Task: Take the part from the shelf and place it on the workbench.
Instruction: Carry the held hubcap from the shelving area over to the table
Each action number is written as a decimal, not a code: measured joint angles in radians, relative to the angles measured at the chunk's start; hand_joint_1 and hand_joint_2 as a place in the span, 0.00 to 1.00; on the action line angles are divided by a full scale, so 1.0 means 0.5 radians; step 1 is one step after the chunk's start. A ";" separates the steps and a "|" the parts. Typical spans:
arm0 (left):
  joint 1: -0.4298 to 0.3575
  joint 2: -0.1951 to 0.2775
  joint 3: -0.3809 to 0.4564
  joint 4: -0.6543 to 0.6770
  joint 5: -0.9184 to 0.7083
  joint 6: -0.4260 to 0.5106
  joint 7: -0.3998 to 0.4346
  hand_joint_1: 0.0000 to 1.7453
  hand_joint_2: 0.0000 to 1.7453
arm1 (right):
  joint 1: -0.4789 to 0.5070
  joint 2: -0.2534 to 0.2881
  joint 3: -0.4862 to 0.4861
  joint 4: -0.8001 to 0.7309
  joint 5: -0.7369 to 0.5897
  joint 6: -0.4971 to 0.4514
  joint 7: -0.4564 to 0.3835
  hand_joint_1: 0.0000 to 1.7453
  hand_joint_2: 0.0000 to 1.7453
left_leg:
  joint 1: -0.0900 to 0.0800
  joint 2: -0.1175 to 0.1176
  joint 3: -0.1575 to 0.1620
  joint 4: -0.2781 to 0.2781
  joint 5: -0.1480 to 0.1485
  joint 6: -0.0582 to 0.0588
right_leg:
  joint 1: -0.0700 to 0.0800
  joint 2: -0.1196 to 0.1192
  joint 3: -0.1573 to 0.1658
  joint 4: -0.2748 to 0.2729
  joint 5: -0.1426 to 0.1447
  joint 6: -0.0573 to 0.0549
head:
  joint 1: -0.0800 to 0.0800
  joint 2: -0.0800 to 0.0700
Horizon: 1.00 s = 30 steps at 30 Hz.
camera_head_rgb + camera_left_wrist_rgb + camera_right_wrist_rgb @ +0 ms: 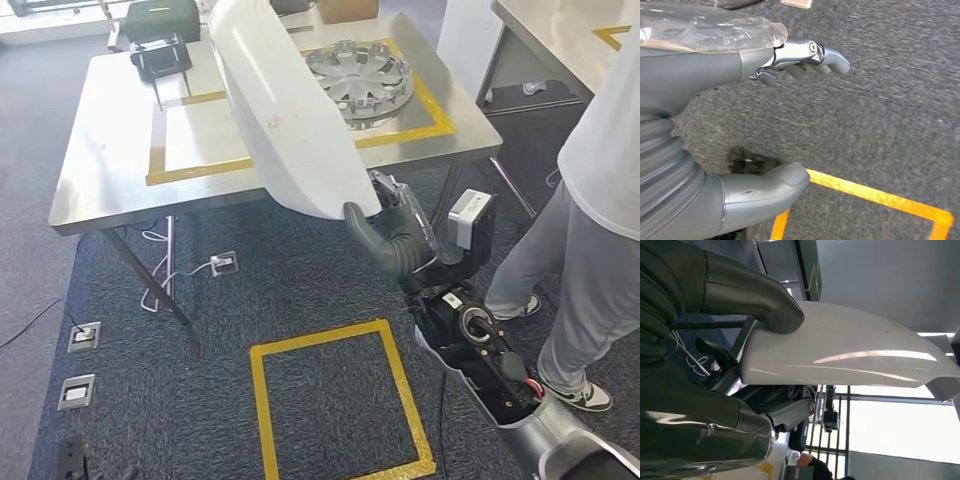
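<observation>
A long white curved panel, the part [283, 110], hangs tilted in front of the steel workbench [106, 150], its upper end over the table top. My right hand [392, 235] grips the panel's lower end, thumb on its face. In the right wrist view the thumb [772, 305] presses the white part [851, 355] and the fingers curl under it. My left hand [764, 115] hangs over the carpet, fingers apart and holding nothing.
On the workbench lie a silver wheel cover [362, 80] inside yellow tape and a black fixture [160, 55]. A person [596, 220] in grey trousers stands at the right. A yellow taped square [340, 400] marks the carpet below; floor sockets [83, 335] lie left.
</observation>
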<state>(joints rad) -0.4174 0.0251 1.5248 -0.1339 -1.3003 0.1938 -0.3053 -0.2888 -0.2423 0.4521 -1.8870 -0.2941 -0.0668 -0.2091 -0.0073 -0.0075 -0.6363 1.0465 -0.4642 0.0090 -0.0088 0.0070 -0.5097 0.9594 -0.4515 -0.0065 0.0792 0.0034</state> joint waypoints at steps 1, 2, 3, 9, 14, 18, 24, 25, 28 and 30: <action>0.000 0.004 0.000 0.000 -0.002 0.000 0.002 0.00 1.00 | 0.005 0.000 0.000 0.000 0.002 -0.002 -0.001 1.00 1.00 | -0.010 -0.004 0.021 -0.091 0.057 0.021 | 0.002 0.005 0.016 -0.002 -0.018 0.009 | -0.003 0.000; -0.001 0.007 0.000 0.000 -0.003 0.000 0.003 0.00 1.00 | 0.012 0.000 -0.001 -0.001 0.004 -0.005 -0.001 1.00 1.00 | -0.019 -0.009 0.035 -0.143 0.085 0.038 | 0.004 0.010 0.030 -0.003 -0.029 0.018 | -0.006 0.000; -0.001 0.010 0.000 -0.001 -0.004 -0.001 0.005 0.00 1.00 | 0.021 -0.001 -0.002 -0.002 0.006 -0.007 -0.002 1.00 1.00 | -0.022 -0.015 0.044 -0.162 0.078 0.051 | 0.007 0.015 0.041 0.005 -0.030 0.031 | -0.006 0.000; -0.006 0.003 0.001 0.000 -0.010 0.001 0.006 0.00 1.00 | 0.053 -0.011 -0.016 -0.007 0.021 -0.005 -0.025 1.00 1.00 | -0.006 -0.006 0.171 -0.204 0.094 0.082 | 0.000 0.008 -0.132 0.389 -0.207 0.086 | 0.017 0.000; 0.001 -0.012 0.001 0.000 -0.015 0.004 0.006 0.00 1.00 | 0.084 -0.018 -0.022 -0.005 0.024 0.001 -0.031 1.00 1.00 | -0.006 -0.013 0.289 -0.202 -0.012 0.072 | -0.003 0.002 -0.272 0.317 -0.091 0.093 | 0.029 0.000; -0.006 -0.027 0.001 0.000 -0.020 0.012 0.015 0.00 1.00 | 0.094 -0.019 -0.034 -0.002 0.030 0.007 -0.039 1.00 1.00 | -0.002 -0.016 0.342 -0.201 -0.078 0.035 | 0.024 0.002 -0.216 0.014 0.159 0.039 | 0.012 0.000; -0.025 -0.034 0.001 0.001 -0.025 0.019 0.020 0.00 1.00 | 0.087 -0.018 -0.056 -0.009 0.054 0.038 -0.057 1.00 1.00 | 0.020 -0.001 0.082 0.225 -0.083 -0.036 | 0.008 -0.003 -0.063 -0.069 0.089 -0.018 | 0.004 0.000; -0.021 -0.034 0.001 0.001 -0.026 0.019 0.020 0.00 1.00 | 0.089 -0.017 -0.055 -0.008 0.056 0.042 -0.057 1.00 1.00 | 0.029 0.000 -0.010 0.319 -0.132 -0.047 | 0.004 -0.002 -0.040 -0.072 0.069 -0.019 | 0.001 0.000; -0.012 -0.032 0.002 0.001 -0.030 0.019 0.020 0.00 1.00 | 0.094 -0.016 -0.056 -0.008 0.061 0.046 -0.055 1.00 1.00 | 0.050 0.002 -0.148 0.305 -0.174 -0.074 | -0.014 0.000 0.048 -0.073 -0.002 0.000 | -0.002 0.000; -0.010 -0.031 0.002 0.001 -0.033 0.019 0.020 0.00 1.00 | 0.096 -0.016 -0.057 -0.008 0.064 0.046 -0.054 1.00 1.00 | 0.057 0.007 -0.126 0.112 -0.021 -0.080 | -0.025 -0.001 0.103 -0.074 -0.046 0.016 | -0.003 0.000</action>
<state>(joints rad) -0.4225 0.0098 1.5255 -0.1335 -1.3166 0.2033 -0.2953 -0.2406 -0.2502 0.4234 -1.8910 -0.2621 -0.0441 -0.2360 0.0210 -0.0041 -0.6994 1.1026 -0.4745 -0.0310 -0.0215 0.0064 -0.4582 0.9226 -0.4745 0.0014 0.0775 0.0034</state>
